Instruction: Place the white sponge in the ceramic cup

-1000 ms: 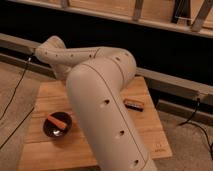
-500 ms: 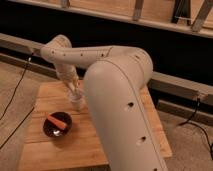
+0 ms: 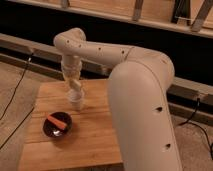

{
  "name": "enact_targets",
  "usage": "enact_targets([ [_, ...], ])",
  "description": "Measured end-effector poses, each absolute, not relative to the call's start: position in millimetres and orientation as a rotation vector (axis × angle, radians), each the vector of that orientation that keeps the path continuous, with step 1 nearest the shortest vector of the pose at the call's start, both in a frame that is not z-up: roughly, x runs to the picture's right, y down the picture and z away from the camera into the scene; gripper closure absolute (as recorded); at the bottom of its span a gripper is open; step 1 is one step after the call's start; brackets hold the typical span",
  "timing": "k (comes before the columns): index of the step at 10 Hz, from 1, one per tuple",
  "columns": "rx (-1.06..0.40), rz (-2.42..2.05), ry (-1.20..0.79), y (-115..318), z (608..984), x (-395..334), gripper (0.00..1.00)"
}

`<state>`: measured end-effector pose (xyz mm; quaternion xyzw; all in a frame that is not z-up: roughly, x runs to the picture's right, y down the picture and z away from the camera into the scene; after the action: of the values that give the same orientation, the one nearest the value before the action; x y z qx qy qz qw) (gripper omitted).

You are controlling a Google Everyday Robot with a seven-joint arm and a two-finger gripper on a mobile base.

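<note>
The gripper (image 3: 75, 93) hung directly over the ceramic cup (image 3: 77, 103), blocking its mouth, while the dark bowl (image 3: 56, 128) (nearer the camera) and the bulky arm (image 3: 142, 110) flanked the open surface (image 3: 92, 136) between them.

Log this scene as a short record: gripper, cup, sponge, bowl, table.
gripper: shut, pointing down well above the ceramic cup
ceramic cup: upright on the wooden table, mid-table
white sponge: not distinguishable from gripper and cup
dark bowl: left of and nearer than the cup, holding an orange piece
</note>
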<state>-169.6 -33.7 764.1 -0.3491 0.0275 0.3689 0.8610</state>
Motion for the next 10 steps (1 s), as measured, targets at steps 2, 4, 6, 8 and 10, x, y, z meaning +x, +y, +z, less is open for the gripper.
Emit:
enact_targets([
  [2,-0.8,0.663,-0.02,-34.4,749.0,-164.0,1.0],
  [4,-0.849,0.591,-0.084,-38.6,738.7,-159.0,1.0],
  [6,-0.884,0.566,-0.13,-40.0,735.7,-171.0,1.0],
  [8,-0.928,0.528,-0.18,-32.5,738.0,-191.3,1.0],
  [10,-0.973,0.486,-0.2,-16.3,751.9,-201.6,1.0],
])
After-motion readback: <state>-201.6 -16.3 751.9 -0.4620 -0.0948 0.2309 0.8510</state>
